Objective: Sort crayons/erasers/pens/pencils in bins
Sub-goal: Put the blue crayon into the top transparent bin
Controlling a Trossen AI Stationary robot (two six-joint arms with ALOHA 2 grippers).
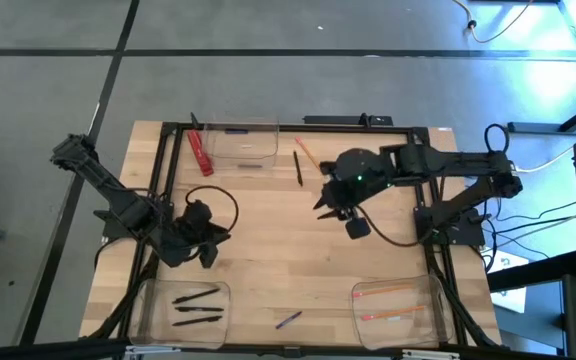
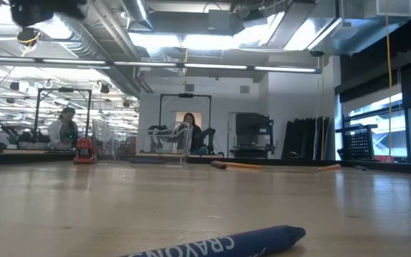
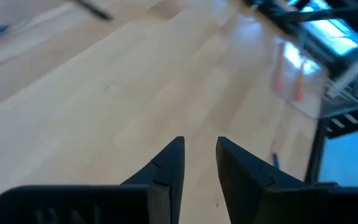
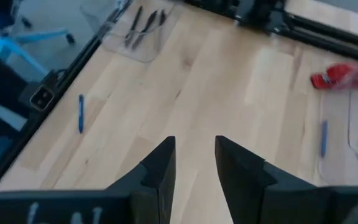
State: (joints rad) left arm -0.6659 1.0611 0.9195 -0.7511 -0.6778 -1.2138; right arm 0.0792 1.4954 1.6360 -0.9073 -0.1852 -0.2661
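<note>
the sort is partway through. three pens (image 1: 196,307) lie in the bin (image 1: 146,300) at the near left corner of the tabletop (image 1: 268,250), two pencils (image 1: 388,302) lie in the bin (image 1: 428,300) at the near right corner, and a crayon (image 1: 236,131) lies in the far bin (image 1: 258,150), with a red strip (image 1: 200,153) just beside that bin. still loose on the tabletop are a pen (image 1: 298,168) and a pencil (image 1: 306,152) near the far edge, close together, and a crayon (image 1: 288,320) at the near edge between the two near bins.

the left gripper (image 3: 199,155) hangs over the left side of the tabletop, just beyond the pen bin; its fingers (image 3: 169,163) stand a little apart with nothing between them. the right gripper (image 4: 194,155) hangs over the middle, toward the right, close to the loose pen and pencil; its fingers (image 4: 160,163) are likewise parted a little and empty.

so this looks like a moment between placements, with both arms free. the right arm seems best placed to take the pen or pencil by the far edge: it needs to come over one stick, line its fingers across it, and drop low enough to pinch without dragging the neighbour along. the crayon at the near edge has the longer trip, across to the far bin.
</note>
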